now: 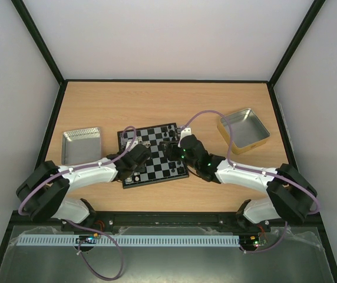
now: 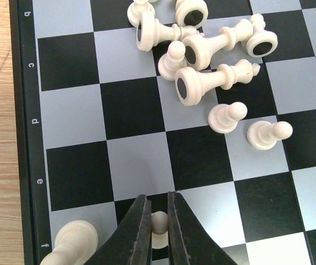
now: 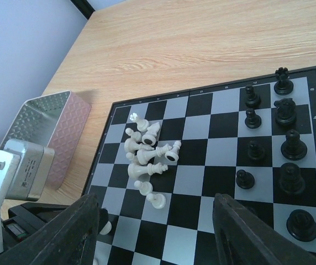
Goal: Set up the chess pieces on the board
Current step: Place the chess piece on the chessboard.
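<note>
Wood-topped table, walled in white, carried the lot. Chess board: near the middle, between both arms. Two tins, left tin and gold-coloured right tin, stood apart from the board, with nothing seen in them. Right gripper: jaws wide apart, empty, hanging over the board. Left gripper: closed on a white pawn in the board's edge rows, near one upright white piece. Black chessmen: upright in two rows at one end, apparently almost placed. White heap: mostly toppled mid-board, two loose pawns just off it; white's side judged hardly begun, most work remaining. Not legible: the held pawn's base, hidden between the fingers; black rows, cut off by frame edge and finger; much of the board, under the arms in the top view.
</note>
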You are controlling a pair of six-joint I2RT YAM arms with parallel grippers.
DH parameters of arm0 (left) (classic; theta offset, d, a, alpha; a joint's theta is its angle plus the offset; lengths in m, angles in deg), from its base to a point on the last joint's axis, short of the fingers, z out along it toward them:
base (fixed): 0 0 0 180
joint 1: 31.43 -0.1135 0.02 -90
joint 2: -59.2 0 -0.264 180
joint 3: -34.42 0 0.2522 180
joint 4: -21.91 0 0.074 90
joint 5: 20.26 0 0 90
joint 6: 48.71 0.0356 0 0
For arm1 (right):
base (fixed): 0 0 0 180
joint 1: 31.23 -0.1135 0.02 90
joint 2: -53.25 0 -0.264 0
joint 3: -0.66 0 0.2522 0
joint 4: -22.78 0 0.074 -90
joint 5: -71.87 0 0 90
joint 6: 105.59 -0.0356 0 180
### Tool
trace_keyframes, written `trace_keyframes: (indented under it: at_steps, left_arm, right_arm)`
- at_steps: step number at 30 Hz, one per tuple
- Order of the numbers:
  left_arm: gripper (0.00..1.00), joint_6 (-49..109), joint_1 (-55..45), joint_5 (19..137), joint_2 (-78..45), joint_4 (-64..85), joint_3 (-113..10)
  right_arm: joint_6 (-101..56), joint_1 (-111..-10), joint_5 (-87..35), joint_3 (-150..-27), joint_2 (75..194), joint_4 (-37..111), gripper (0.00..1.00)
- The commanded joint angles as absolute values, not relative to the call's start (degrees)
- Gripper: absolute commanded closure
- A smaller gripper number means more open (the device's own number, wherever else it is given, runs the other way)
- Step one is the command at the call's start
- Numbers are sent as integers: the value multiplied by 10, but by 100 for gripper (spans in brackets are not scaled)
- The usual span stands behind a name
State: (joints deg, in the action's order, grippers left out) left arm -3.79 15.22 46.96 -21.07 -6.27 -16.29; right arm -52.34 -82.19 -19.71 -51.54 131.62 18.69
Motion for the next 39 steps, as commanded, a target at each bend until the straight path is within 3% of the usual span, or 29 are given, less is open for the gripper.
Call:
trace_keyframes:
  at_steps: [1, 8, 24, 32, 39]
  left_arm:
    - [90, -35, 149, 466, -211, -64, -149]
    - [84, -34, 149, 469, -192, -85, -158]
    - [83, -41, 148, 471, -161, -100, -163]
    - [65, -21, 114, 490, -156, -102, -181]
    - [67, 7, 82, 523, -188, -90, -192]
  right_arm:
    - [-531, -820, -198, -523, 1325, 186, 44]
    - [-534, -821, -207, -528, 1321, 196, 44]
    - [-539, -820, -226, -533, 1324, 204, 44]
    - [-545, -821, -249, -542, 1345, 210, 44]
    - [-549, -821, -262, -542, 1355, 205, 45]
